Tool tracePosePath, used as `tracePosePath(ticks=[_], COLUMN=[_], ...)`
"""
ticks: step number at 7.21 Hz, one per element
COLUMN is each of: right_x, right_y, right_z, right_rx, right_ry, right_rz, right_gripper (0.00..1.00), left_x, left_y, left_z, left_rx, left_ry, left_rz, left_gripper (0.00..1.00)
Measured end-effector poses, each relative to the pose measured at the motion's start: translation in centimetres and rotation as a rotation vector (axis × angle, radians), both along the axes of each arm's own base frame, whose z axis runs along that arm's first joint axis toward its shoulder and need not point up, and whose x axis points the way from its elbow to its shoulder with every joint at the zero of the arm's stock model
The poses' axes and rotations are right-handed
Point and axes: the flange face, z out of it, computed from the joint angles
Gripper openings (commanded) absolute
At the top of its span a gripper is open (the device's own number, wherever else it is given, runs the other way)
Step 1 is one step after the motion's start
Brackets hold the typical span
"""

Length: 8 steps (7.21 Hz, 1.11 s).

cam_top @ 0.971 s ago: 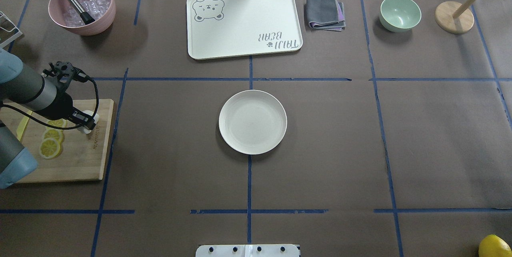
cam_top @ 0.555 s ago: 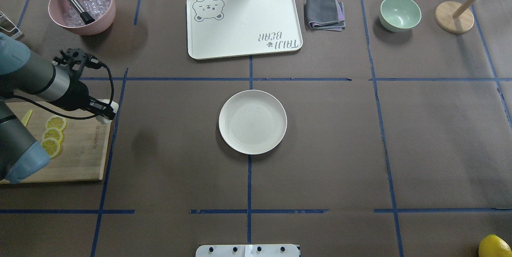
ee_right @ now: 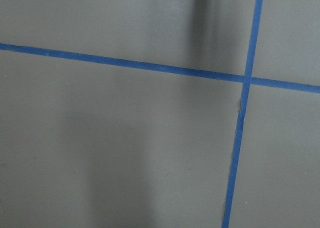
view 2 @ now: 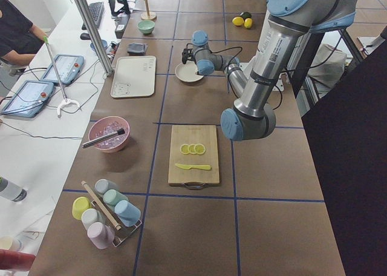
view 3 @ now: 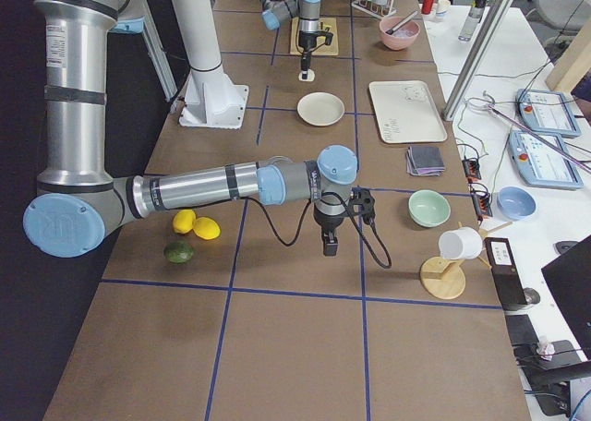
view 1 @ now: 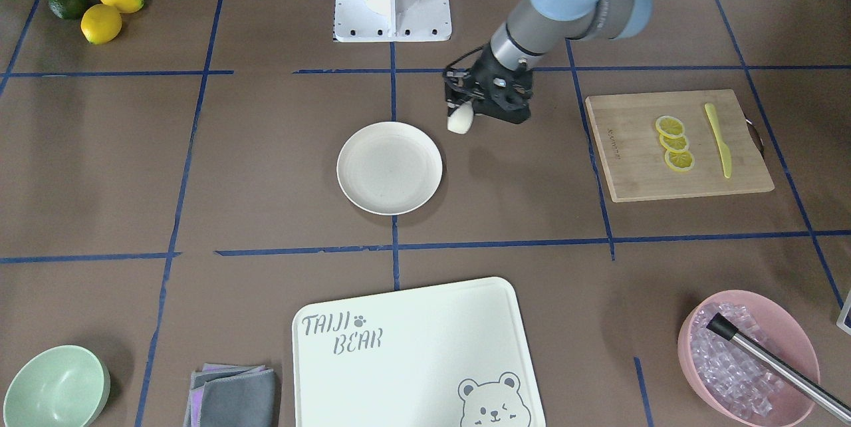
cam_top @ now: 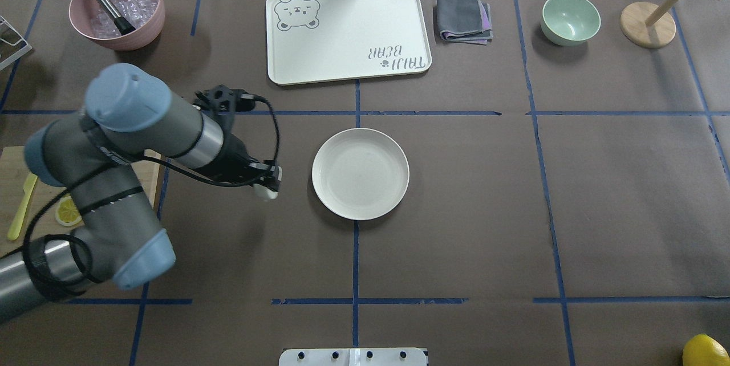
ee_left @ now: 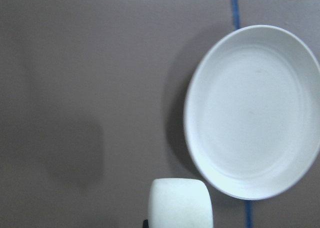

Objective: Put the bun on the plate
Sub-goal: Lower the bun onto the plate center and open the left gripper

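The bun (cam_top: pixel 266 192), a small white rounded lump, is held above the table by my left gripper (cam_top: pixel 269 184), which is shut on it. It hangs a short way to the left of the plate (cam_top: pixel 360 174), a round cream plate with nothing on it. The front-facing view puts the bun (view 1: pixel 460 121) just beyond the plate's (view 1: pixel 389 167) rim, under the left gripper (view 1: pixel 461 112). In the left wrist view the bun (ee_left: pixel 181 204) is at the bottom edge and the plate (ee_left: pixel 252 110) at the right. My right gripper (view 3: pixel 330 246) hangs over bare table, empty, seen only from the right side; I cannot tell whether it is open or shut.
A wooden cutting board (view 1: pixel 631 174) with lemon slices and a yellow knife lies on my left. At the far edge stand a pink bowl (cam_top: pixel 117 9) of ice, the bear tray (cam_top: pixel 348 32), a folded cloth (cam_top: pixel 463 17), a green bowl (cam_top: pixel 570 18) and a wooden stand (cam_top: pixel 647 24).
My left gripper has carried the bun rightward from over the cutting board's edge to just left of the plate. The plate has not moved.
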Motion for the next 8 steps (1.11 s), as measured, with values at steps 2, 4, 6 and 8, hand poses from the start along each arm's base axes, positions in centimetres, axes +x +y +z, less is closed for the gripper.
tracePosePath(ticks=[2,4,6,8], right_x=[0.0,0.0,0.0,0.0], right_y=[0.0,0.1,0.2,0.2], right_z=[0.1,0.1,0.2,0.2], right_rx=[-0.001,-0.001,-0.002,-0.003], right_ry=[0.000,0.000,-0.001,-0.002], right_rz=[0.000,0.000,0.000,0.000], right_gripper=[1.00,1.00,1.00,1.00], left_x=[5.5,8.3,9.8,10.9], left_y=[-0.1,-0.6,-1.8,-2.3], left_z=[-3.7,-3.3,-2.2,-1.6], left_rx=[-0.014,0.008,0.033,0.035], left_ry=[-0.052,-0.109,-0.158,-0.185], left_rz=[-0.052,-0.107,-0.162,-0.174], left_gripper=[0.39,0.39,0.39,0.39])
